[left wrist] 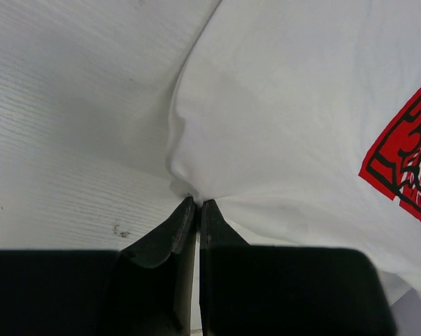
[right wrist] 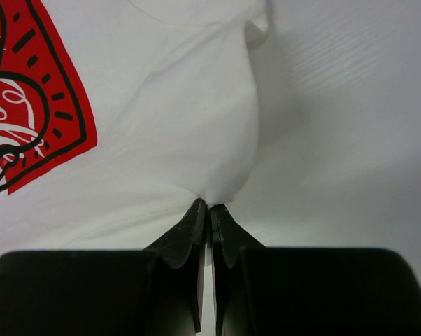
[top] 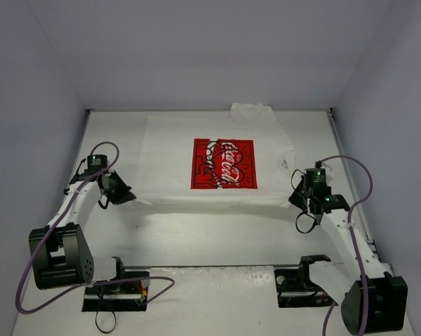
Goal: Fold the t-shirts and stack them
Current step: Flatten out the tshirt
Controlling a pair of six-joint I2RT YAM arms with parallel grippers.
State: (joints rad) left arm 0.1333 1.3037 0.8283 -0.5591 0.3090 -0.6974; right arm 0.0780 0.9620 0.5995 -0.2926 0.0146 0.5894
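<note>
The white t-shirt (top: 175, 157) with a red square chest print (top: 223, 163) lies spread across the far half of the table, its near edge lifted off the surface. My left gripper (top: 130, 198) is shut on the shirt's near left corner; the left wrist view shows the cloth (left wrist: 280, 105) pinched at the fingertips (left wrist: 186, 213). My right gripper (top: 294, 197) is shut on the near right corner; the right wrist view shows the cloth (right wrist: 161, 140) bunched at the fingertips (right wrist: 196, 213). One sleeve (top: 252, 112) sticks out at the far edge.
Grey walls enclose the white table (top: 217, 234) on the left, far and right sides. The arm bases and their cables (top: 112, 287) sit at the near edge.
</note>
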